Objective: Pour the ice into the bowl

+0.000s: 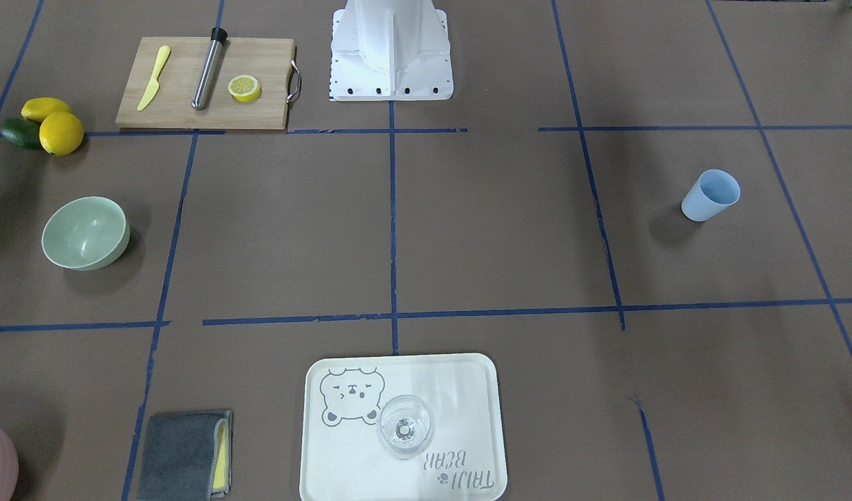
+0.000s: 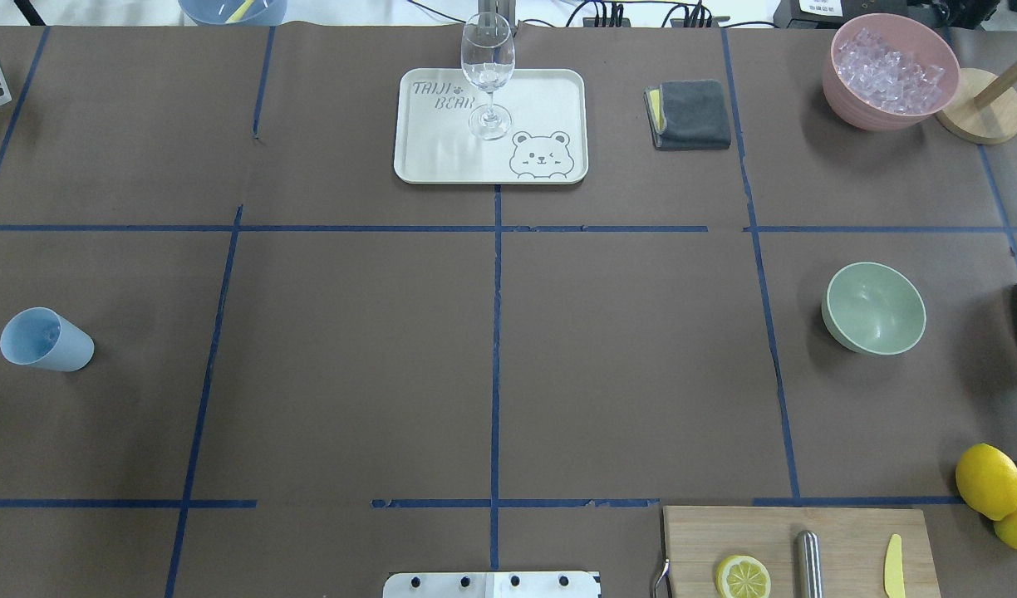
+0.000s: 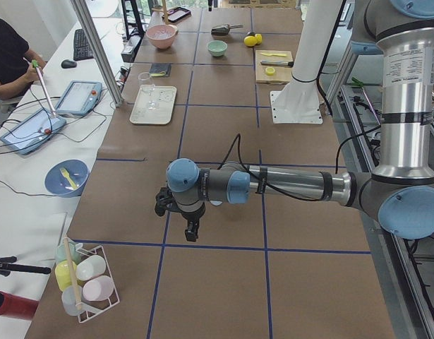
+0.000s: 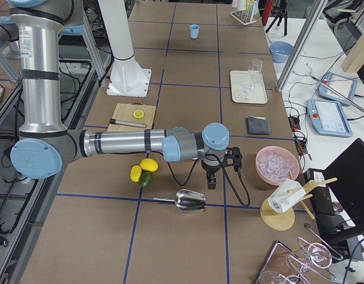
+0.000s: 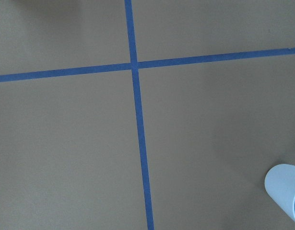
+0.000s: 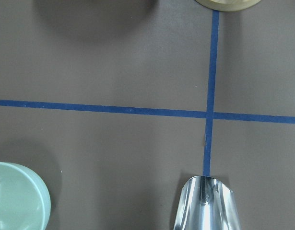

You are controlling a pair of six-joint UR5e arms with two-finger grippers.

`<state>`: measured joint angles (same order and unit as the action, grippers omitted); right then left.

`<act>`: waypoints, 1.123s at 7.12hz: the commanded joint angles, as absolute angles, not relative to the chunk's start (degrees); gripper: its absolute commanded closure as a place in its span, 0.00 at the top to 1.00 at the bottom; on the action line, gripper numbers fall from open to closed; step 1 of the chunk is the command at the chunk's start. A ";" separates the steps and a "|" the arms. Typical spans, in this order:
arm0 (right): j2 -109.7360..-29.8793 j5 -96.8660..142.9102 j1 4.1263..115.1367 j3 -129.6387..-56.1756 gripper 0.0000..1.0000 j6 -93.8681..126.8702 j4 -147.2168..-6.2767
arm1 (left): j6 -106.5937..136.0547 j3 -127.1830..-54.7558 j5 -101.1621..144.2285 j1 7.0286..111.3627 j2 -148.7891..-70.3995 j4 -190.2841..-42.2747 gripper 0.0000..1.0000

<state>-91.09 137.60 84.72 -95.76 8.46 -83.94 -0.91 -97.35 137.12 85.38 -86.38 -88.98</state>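
Note:
The pale green bowl (image 1: pixel 85 233) (image 2: pixel 874 307) (image 3: pixel 217 48) stands empty on the brown table; its rim shows at the lower left of the right wrist view (image 6: pixel 17 201). The ice for pouring is in view. A metal scoop (image 4: pixel 190 201) (image 6: pixel 207 203) lies empty on the table. My right gripper (image 4: pixel 211 182) points down between the scoop and the pink container (image 4: pixel 277 165); I cannot tell if it is open or shut. My left gripper (image 3: pixel 192 232) hangs over the table near a blue cup (image 2: pixel 45 339) (image 5: pixel 286 189); its state cannot be told either.
Clear cubes fill the pink container (image 2: pixel 891 71). A tray (image 2: pixel 558 91) holds a wine glass (image 2: pixel 487 66). A cutting board (image 1: pixel 203 83) carries a lemon slice, a knife and a steel muddler. Lemons (image 1: pixel 60 132), a grey cloth (image 2: pixel 690 114) and a wooden stand (image 2: pixel 978 116) sit nearby.

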 commanded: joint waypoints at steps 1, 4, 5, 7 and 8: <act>-90.97 137.55 84.73 -95.80 1.00 8.61 -83.94 | -1.40 -98.08 136.76 85.43 -85.70 -91.21 1.00; -91.40 137.72 84.73 -95.80 1.00 8.79 -83.85 | -1.14 -97.12 137.20 85.25 -85.87 -93.52 1.00; -91.67 137.64 84.73 -95.71 1.00 8.88 -83.85 | -1.14 -97.12 137.28 85.34 -85.61 -93.69 1.00; -91.58 137.55 84.73 -95.80 1.00 8.79 -83.85 | -1.06 -98.60 137.20 85.34 -85.52 -93.61 1.00; -91.58 137.64 84.55 -95.37 1.00 8.79 -83.85 | -1.14 -99.92 137.28 85.25 -85.78 -93.86 1.00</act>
<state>-91.57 137.60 84.68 -95.62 8.82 -83.85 -1.11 -98.46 137.22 85.32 -85.57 -93.71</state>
